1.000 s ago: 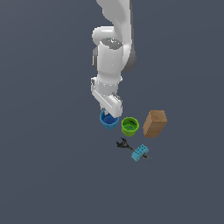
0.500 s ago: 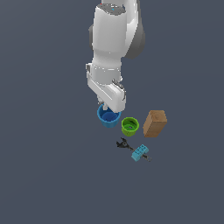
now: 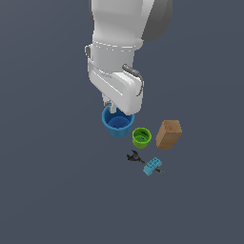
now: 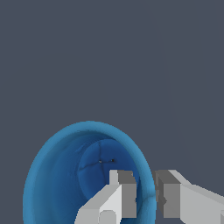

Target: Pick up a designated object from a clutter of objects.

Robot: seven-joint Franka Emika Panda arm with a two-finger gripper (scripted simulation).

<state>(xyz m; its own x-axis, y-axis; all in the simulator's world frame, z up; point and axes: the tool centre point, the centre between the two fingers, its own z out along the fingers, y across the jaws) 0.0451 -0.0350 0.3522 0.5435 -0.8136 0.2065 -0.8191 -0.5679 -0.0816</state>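
The blue cup (image 3: 116,123) hangs upright under my gripper (image 3: 113,108), raised off the grey floor and to the exterior view's left of the green cup (image 3: 141,137). In the wrist view the gripper (image 4: 145,179) straddles the wall of the blue cup (image 4: 65,175), with one finger (image 4: 124,183) inside the cup and the other outside, shut on its rim. The green cup, a brown block (image 3: 168,134), a light-blue toy brick (image 3: 152,166) and a thin black tool (image 3: 133,156) lie on the floor.
The brown block stands close to the green cup on the exterior view's right. The brick lies on the black tool's shaft, below the green cup in the picture. The floor is plain grey with no visible edges.
The arm has risen with the blue cup in its fingers, so both look larger. The cup has left the floor. The other objects have not moved.
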